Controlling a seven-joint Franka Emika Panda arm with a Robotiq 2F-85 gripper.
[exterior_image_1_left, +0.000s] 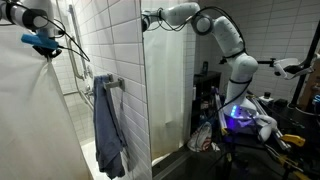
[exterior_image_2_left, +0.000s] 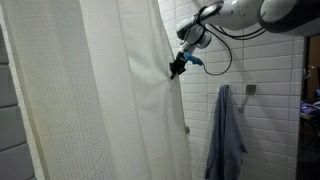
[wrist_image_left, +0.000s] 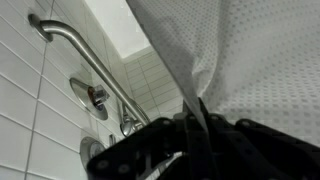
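Observation:
A white dotted shower curtain (exterior_image_2_left: 100, 100) hangs in folds. My gripper (exterior_image_2_left: 177, 68) is shut on its edge high up, and the fabric bunches toward the grip. In the wrist view the curtain (wrist_image_left: 245, 50) narrows to a pinched strip that runs down between the dark fingers (wrist_image_left: 175, 140) of my gripper (wrist_image_left: 200, 120). In an exterior view my arm reaches out from its base to the top of the curtain panel (exterior_image_1_left: 166, 90), with the gripper (exterior_image_1_left: 147, 20) at the panel's edge by the tiled wall.
A blue towel (exterior_image_2_left: 226, 132) (exterior_image_1_left: 108, 128) hangs on the white tiled wall beside the curtain. A chrome grab bar (wrist_image_left: 90, 65) and a round shower valve (wrist_image_left: 95, 97) are fixed to the tiles. A blue camera (exterior_image_1_left: 40, 41) sits on a mount. Cluttered equipment (exterior_image_1_left: 250, 120) surrounds the robot base.

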